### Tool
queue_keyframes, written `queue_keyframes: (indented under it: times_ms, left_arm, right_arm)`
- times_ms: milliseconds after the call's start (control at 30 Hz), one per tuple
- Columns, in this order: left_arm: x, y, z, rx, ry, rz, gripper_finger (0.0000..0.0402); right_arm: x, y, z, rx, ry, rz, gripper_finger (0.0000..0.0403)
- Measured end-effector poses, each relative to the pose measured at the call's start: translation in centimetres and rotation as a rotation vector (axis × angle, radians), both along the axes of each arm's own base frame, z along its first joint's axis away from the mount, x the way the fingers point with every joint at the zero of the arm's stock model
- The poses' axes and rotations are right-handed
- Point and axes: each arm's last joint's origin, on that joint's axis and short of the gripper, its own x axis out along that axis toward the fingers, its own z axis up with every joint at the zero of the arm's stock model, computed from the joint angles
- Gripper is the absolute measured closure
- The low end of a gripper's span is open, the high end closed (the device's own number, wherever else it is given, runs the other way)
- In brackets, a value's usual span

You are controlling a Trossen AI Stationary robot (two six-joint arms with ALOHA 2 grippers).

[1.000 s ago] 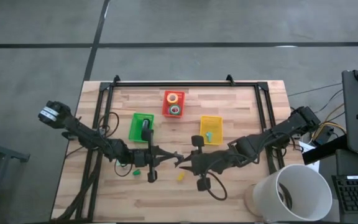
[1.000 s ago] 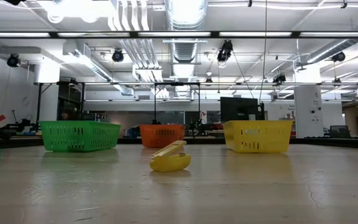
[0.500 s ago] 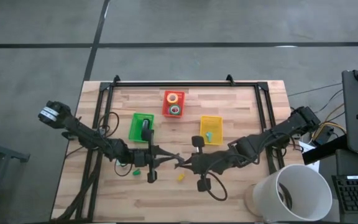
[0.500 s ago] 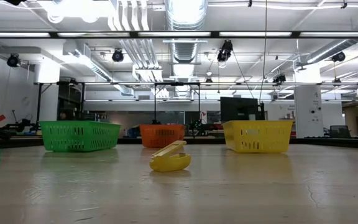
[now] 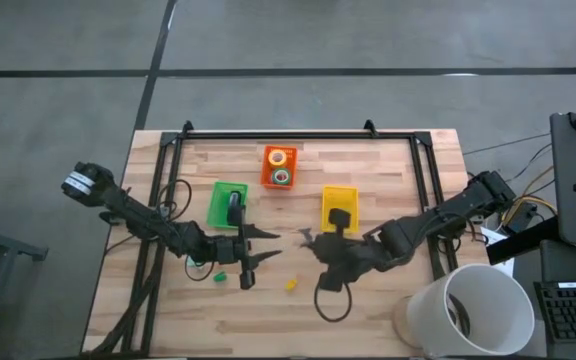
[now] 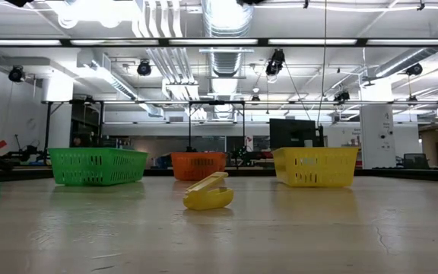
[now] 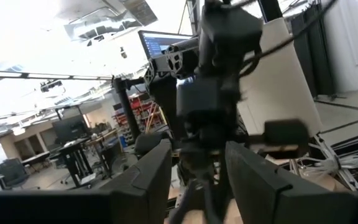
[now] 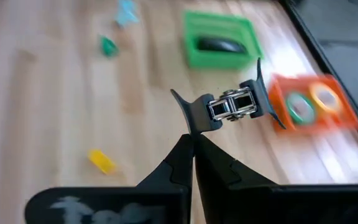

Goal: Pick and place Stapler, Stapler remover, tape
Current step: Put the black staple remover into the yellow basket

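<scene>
My right gripper (image 8: 192, 142) is shut on a black staple remover (image 8: 236, 104) with a silver middle, held above the table's centre (image 5: 305, 238). To its left, my left gripper (image 5: 265, 246) stands open and holds nothing; its fingers (image 7: 157, 171) point at the right arm. The black stapler (image 5: 234, 205) lies in the green bin (image 5: 215, 205). Tape rolls (image 5: 280, 168) lie in the orange bin (image 5: 268, 180). Neither gripper shows in the low view. My right gripper pinches one black wing (image 8: 193, 116) of the staple remover between its two fingers, at their free ends. The fingers come slanting down from the table's right side. The remover juts out beyond the fingertips, lifted clear of the table.
The right arm partly covers a yellow bin (image 5: 340, 193). A small yellow piece (image 5: 291, 285) and a small green piece (image 5: 220, 276) lie on the wood near the front. A white bucket (image 5: 473, 310) stands at the near right corner. A black frame (image 5: 278, 135) borders the table.
My left gripper has opened and let go of the staple remover. My right gripper, shut on the remover, has drawn back toward the table's right and far side and has turned at the wrist, carrying the remover away from the left fingers.
</scene>
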Motion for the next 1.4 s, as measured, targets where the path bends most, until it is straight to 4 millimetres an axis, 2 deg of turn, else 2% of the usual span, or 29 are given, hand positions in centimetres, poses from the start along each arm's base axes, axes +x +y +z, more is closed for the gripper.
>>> queue_keyframes:
  times_ms: [233, 567, 833, 1067, 1400]
  left_arm:
    - [0.0, 0.0, 0.0, 0.0, -0.001, 0.001, 0.0246]
    - [0.0, 0.1, 0.0, -0.002, -0.001, 0.001, 0.0246]
    - [0.1, 0.1, 0.0, -0.004, -0.002, 0.004, 0.0246]
    - [0.1, 0.2, 0.0, -0.005, -0.002, 0.005, 0.0246]
    - [0.1, 0.2, 0.0, -0.012, 0.0, 0.005, 0.0246]
  right_arm:
    - [-1.1, -1.4, -1.9, -0.037, 0.093, -0.183, 0.0394]
    - [-2.6, -5.9, -8.7, -0.07, 0.205, -0.473, 0.0394]
    - [-4.2, -9.9, -12.5, -0.064, 0.3, -0.652, 0.0394]
    - [-4.5, -10.6, -13.8, -0.045, 0.3, -0.662, 0.0394]
    - [-4.1, -10.5, -14.0, -0.031, 0.289, -0.611, 0.0382]
